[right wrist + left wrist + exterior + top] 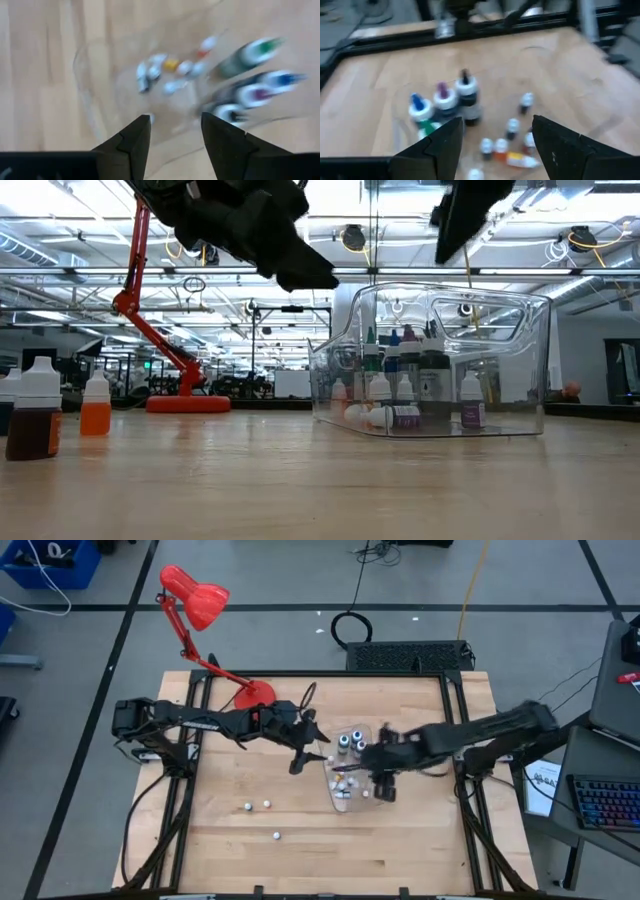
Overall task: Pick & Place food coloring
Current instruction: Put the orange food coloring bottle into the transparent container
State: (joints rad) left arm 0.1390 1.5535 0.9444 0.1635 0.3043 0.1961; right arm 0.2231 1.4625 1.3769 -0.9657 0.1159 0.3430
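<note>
The food coloring stands mostly in a clear plastic tray (343,802) at mid-table: taller bottles (350,743) with blue, purple, green and dark tips (443,96) stand upright at the tray's far end, and several tiny whitish ones (170,67) stand or lie on its floor. Three more tiny bottles (258,805) stand loose on the table to the near left; the low view shows a brown one (32,420) and an orange one (95,405). My left gripper (495,127) hovers open just left of the tray. My right gripper (175,122) hangs open above the tray, tilted down, nothing between its fingers.
A red desk lamp (195,595) stands with its round base (255,695) on the table's far left part. A black box (410,655) sits beyond the far edge. Bare wood lies along the near edge and at the right.
</note>
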